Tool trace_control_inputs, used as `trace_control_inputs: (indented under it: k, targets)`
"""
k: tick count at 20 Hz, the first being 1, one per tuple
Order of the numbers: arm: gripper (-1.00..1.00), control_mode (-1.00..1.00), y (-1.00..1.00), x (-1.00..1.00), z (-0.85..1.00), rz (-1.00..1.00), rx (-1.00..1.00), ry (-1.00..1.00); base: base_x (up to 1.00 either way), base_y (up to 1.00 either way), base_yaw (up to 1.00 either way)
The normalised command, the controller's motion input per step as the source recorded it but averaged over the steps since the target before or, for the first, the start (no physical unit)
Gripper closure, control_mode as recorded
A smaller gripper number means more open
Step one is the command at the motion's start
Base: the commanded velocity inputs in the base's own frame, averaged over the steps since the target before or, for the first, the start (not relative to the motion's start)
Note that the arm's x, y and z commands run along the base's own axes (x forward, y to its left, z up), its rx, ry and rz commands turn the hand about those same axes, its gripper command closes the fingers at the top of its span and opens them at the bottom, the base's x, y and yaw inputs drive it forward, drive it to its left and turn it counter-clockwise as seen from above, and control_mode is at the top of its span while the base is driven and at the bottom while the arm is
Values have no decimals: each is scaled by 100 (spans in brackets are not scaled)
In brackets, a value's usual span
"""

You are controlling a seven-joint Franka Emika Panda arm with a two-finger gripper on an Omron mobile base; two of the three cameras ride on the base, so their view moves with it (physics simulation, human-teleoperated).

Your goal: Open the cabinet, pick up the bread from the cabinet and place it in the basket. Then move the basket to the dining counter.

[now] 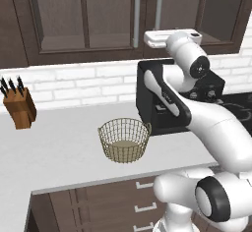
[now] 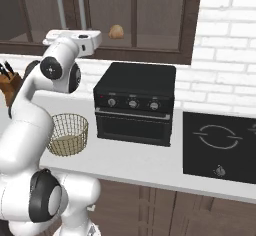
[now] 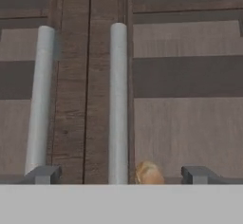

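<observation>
Claw [image 3: 118, 174] wide open, empty, lined up on the right door's handle [image 3: 118, 104] of the shut cabinet [image 2: 150, 20]; bread [image 2: 116, 31] waits behind the glass, next it must close on that bar and pull

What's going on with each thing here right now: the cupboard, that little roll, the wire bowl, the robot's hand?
cabinet: doors shut, handles side by side
bread: inside the cabinet, behind the glass, untouched
basket: upright on the grey worktop, no bread in it
gripper: open, raised at the cabinet handles, holding nothing
toaster oven: door closed
knife block: knives in their slots
</observation>
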Motion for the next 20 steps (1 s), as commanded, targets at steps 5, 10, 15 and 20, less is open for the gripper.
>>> trace_control_inputs:
  k: [5, 10, 15, 20]
  targets:
    - [-100, -100, 0, 48, 0, 0, 0, -1, 0, 0, 0]
    - [-100, -100, 1, 49, 0, 0, 0, 0, 0, 0, 0]
    - [-100, -100, 3, 43, 0, 0, 0, 0, 0, 0, 0]
    - [-100, -100, 3, 35, 0, 0, 0, 0, 0, 0, 0]
